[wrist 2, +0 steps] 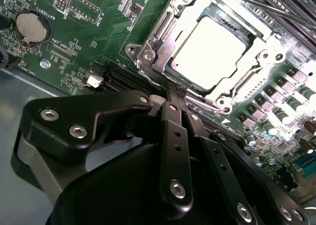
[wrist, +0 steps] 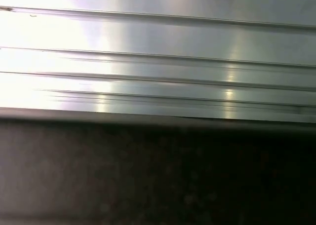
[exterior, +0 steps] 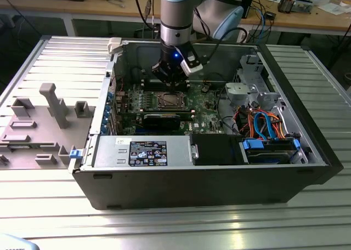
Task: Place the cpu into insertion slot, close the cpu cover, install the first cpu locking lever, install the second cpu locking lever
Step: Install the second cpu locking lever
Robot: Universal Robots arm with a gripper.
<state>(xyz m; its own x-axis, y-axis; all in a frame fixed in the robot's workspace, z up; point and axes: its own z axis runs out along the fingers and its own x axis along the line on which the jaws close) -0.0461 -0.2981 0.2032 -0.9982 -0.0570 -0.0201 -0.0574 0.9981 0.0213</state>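
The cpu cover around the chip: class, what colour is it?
Silvery bare metal; the cpu cover shows best in the second wrist view, framing the pale cpu.

Silvery cpu [wrist 2: 210,50] under closed cpu cover [wrist 2: 163,47]

Support: ribbed aluminium table [exterior: 175,222], slats running along the exterior view's left-right axis; same slatted surface [wrist: 158,62] in the first wrist view. Directly on it: open black computer case [exterior: 208,181], lying on its side, roughly central. At the exterior view's left, touching the case: grey plastic fixture plate [exterior: 38,124] with upright blocks.
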